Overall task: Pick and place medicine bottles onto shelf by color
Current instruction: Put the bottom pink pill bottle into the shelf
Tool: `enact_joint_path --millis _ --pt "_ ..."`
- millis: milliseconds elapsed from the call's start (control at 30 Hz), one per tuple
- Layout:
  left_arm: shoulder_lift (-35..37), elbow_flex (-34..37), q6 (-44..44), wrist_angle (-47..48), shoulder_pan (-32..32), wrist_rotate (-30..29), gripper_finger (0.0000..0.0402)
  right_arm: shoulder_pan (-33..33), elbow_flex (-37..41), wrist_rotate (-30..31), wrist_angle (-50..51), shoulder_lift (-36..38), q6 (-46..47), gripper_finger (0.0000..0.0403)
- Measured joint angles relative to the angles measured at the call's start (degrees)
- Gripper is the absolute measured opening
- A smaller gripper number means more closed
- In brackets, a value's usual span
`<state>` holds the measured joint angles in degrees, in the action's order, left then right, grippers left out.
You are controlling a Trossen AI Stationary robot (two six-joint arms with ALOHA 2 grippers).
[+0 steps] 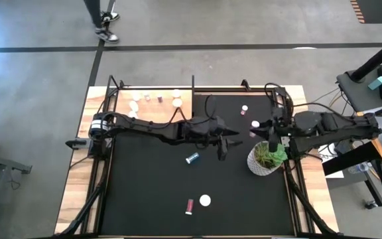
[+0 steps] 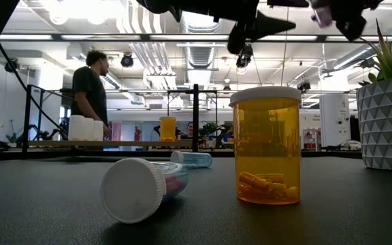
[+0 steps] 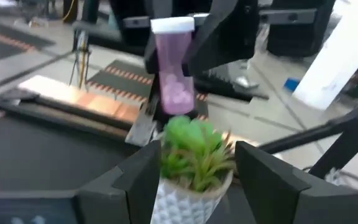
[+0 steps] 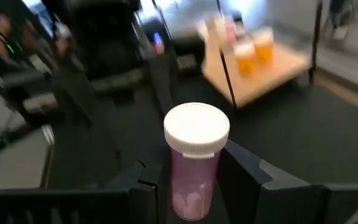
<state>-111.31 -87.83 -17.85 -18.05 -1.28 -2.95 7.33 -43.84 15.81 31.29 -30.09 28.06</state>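
Note:
A pink medicine bottle (image 4: 194,158) with a white cap hangs in the air, my right gripper (image 4: 194,186) shut on it, just beyond the potted plant (image 1: 265,158). My left gripper (image 3: 194,180) is open and holds nothing. It hovers mid-table and points at the plant and the pink bottle (image 3: 174,74). The light-wood shelf (image 1: 154,99) at the far left carries several bottles. An orange bottle (image 2: 265,146) stands upright near the front. A pink one (image 2: 141,189) and a blue one (image 1: 192,158) lie on their sides on the mat. My right gripper pinches the pink bottle's body (image 4: 191,171) below the cap between its two fingers (image 4: 244,171). The fingers come from the table's right side, close to level. The bottle stands upright, cap up, lifted clear above the mat.
Another small bottle (image 1: 245,108) stands on the black mat (image 1: 151,199) toward the far edge. The white plant pot sits close under both grippers. A person (image 2: 90,88) stands in the room behind the table.

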Motion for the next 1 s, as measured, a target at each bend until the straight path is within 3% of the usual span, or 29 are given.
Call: enact_joint_path --millis 133,333,600,733,1000 --pt "0.0 0.0 0.1 1.5 0.2 -0.4 0.0190 0.0 -0.9 -4.2 8.0 -2.0 2.9 0.0100" --pt "0.0 -0.4 0.8 1.5 0.7 -0.5 0.0190 0.0 -1.0 -11.8 8.4 -6.4 0.7 0.0100" --pt "0.0 -0.4 2.2 1.5 0.7 -0.1 0.0190 0.0 -2.3 -12.0 9.1 -13.6 -4.9 0.0100" --pt "0.0 -0.4 1.7 2.6 0.7 3.6 0.0190 0.0 -4.6 -11.9 8.6 -15.5 -6.8 0.0100" --pt "0.0 -0.4 1.7 4.0 0.7 4.3 0.0190 0.0 -9.7 -11.8 8.7 -18.1 -10.4 0.0100"
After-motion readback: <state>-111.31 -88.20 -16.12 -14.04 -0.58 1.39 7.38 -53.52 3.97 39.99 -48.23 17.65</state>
